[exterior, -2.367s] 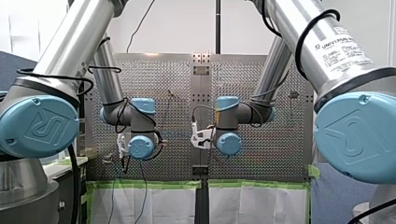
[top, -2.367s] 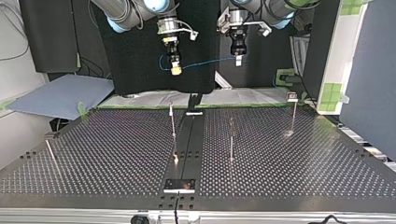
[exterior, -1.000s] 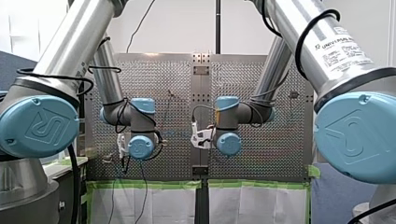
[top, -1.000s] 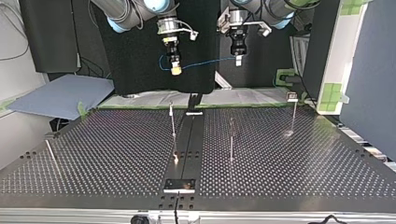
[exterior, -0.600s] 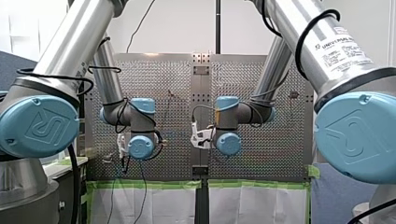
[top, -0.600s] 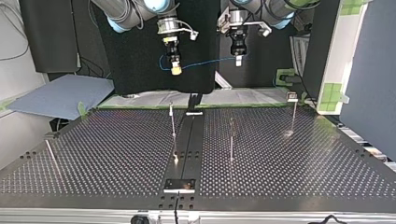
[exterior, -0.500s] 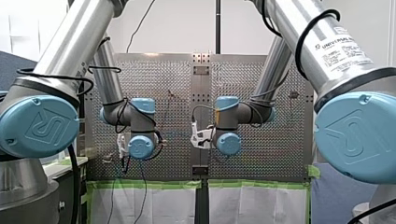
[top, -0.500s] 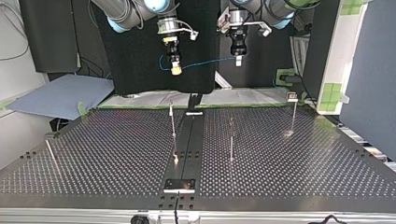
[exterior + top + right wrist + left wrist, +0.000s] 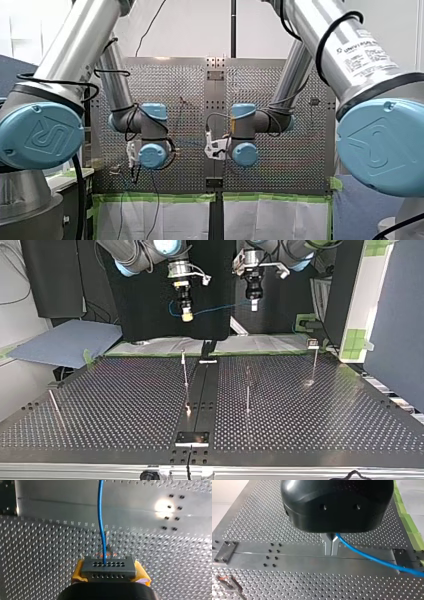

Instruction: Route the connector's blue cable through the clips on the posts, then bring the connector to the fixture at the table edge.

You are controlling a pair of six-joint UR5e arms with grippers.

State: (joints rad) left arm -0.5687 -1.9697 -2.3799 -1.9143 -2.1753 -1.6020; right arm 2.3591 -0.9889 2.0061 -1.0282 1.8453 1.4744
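Connector (image 9: pixel 108 568) clamped in right end effector (image 9: pixel 187 314); blue cable (image 9: pixel 367 557) pinched by left end effector (image 9: pixel 331 546).

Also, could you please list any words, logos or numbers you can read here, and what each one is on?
"UNIVERSAL ROB...": on the white label on my right arm; the smaller lines under it are too blurred to read.
"UR" emblem: embossed on each blue joint cap in the front view.
Top and wrist views: no text to read.
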